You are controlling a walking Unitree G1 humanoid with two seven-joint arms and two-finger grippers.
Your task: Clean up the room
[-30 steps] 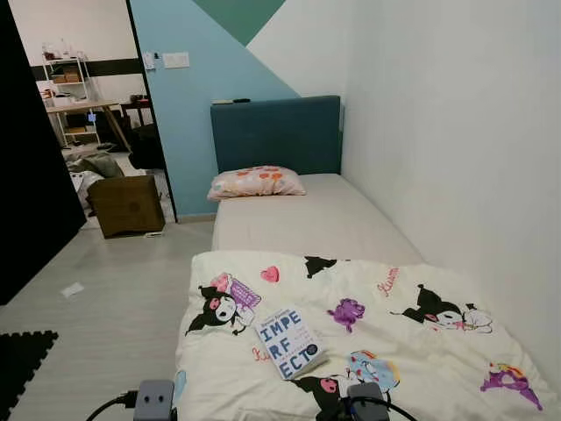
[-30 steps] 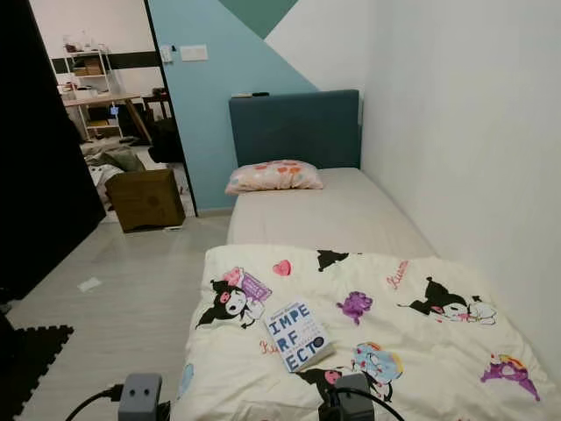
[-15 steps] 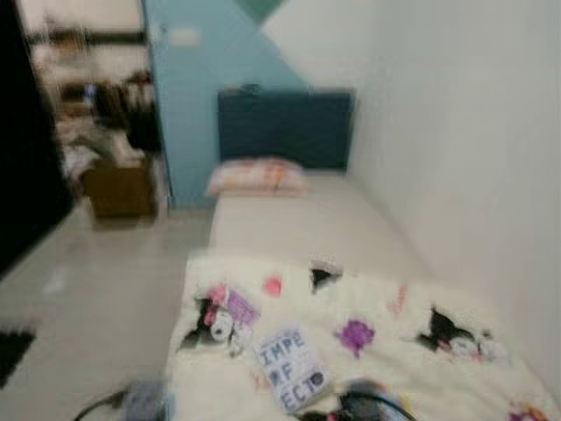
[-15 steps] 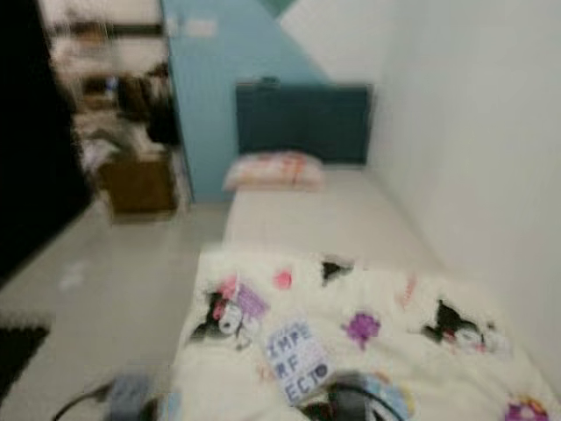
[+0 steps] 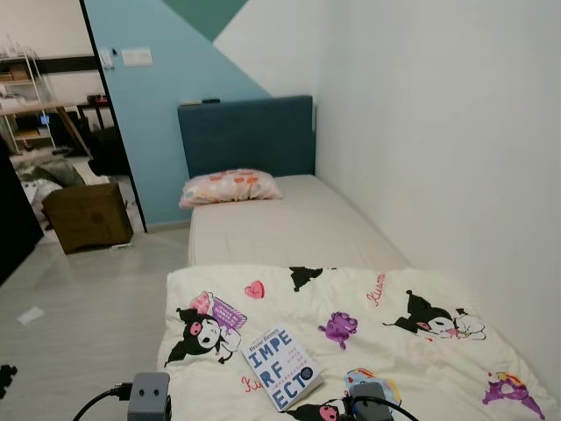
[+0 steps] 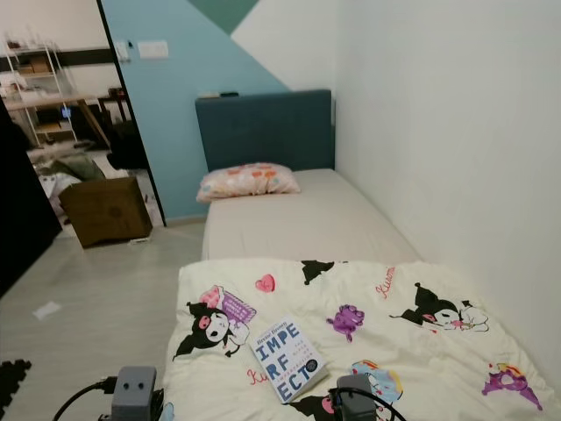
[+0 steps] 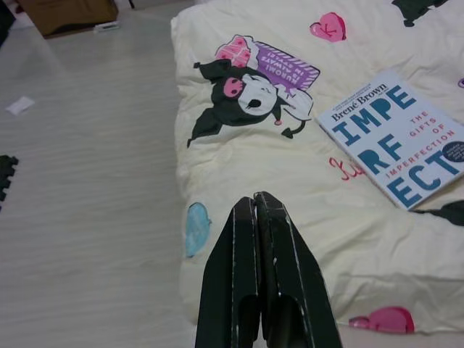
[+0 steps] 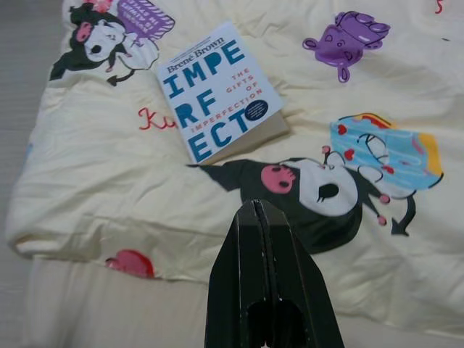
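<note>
A white book (image 5: 280, 380) with big blue letters lies flat on a cream cartoon-print duvet (image 5: 412, 338) at the near end of the bed. It also shows in the wrist views as the book (image 8: 220, 90) and the book (image 7: 397, 138). My left gripper (image 7: 254, 201) is shut and empty, held over the duvet's near left edge. My right gripper (image 8: 256, 206) is shut and empty, low over the duvet's near edge, short of the book. A patterned pillow (image 5: 230, 187) rests by the blue headboard (image 5: 246, 136).
The bed runs along the white wall on the right. Pale wood floor (image 5: 79, 298) stretches along the bed's left side, with a scrap of paper (image 5: 29, 315) on it. A brown box (image 5: 88, 216) sits at the doorway, with shelves and clutter behind. A black foam mat corner (image 5: 5, 377) lies at the left edge.
The whole picture has shifted left and sharpened after a blurred moment, so the camera has turned right. The book, duvet and pillow lie as before.
</note>
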